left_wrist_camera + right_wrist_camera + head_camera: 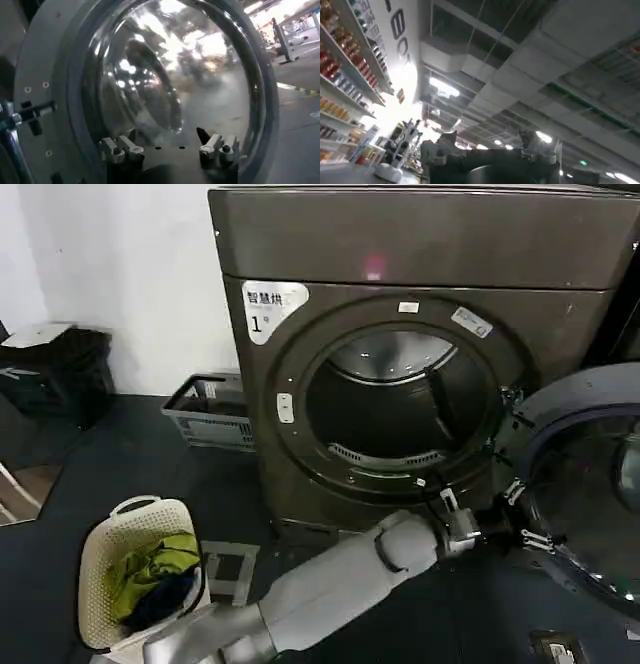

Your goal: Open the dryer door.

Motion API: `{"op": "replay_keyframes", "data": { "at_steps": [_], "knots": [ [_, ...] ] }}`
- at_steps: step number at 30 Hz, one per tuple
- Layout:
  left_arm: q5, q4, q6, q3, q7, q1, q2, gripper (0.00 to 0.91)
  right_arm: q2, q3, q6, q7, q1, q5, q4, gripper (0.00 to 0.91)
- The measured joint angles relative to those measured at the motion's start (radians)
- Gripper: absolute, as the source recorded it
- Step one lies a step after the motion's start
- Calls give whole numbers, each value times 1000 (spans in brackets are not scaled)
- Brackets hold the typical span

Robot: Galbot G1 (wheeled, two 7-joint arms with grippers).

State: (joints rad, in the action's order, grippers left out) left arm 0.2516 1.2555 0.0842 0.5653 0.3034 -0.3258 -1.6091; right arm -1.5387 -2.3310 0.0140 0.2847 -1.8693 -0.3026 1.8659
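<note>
The dryer point(400, 254) is a dark grey-bronze machine with a white "1" sticker and a small red light. Its drum opening point(400, 404) is uncovered. The dryer door point(590, 484) stands swung out to the right, its inner side facing me. My left arm reaches across from the lower left, and my left gripper point(522, 514) is open against the door's inner rim, near the hinge side. In the left wrist view the left gripper point(167, 147) is spread wide before the door's glass bowl point(165, 75), holding nothing. My right gripper point(487, 142) points up at a ceiling, open and empty.
A cream laundry basket point(105, 544) holding green clothes sits on the floor at the lower left. A grey crate point(210, 414) lies left of the dryer, with a black bin point(55, 369) by the wall. A neighbouring dark machine point(625, 314) shows at the right edge.
</note>
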Motion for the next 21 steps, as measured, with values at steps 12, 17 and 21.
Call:
{"op": "replay_keyframes", "data": {
  "at_steps": [12,17,21],
  "knots": [
    [8,50,-28,-2,1,-2,0,907,25,15,54,26,1,55,-109,907],
    [51,121,-78,-2,-12,-16,0,907,39,22,11,49,7,49,-128,907],
    [83,221,-107,-4,-37,-38,7,907,52,16,-4,71,-12,54,-161,907]
  ]
}}
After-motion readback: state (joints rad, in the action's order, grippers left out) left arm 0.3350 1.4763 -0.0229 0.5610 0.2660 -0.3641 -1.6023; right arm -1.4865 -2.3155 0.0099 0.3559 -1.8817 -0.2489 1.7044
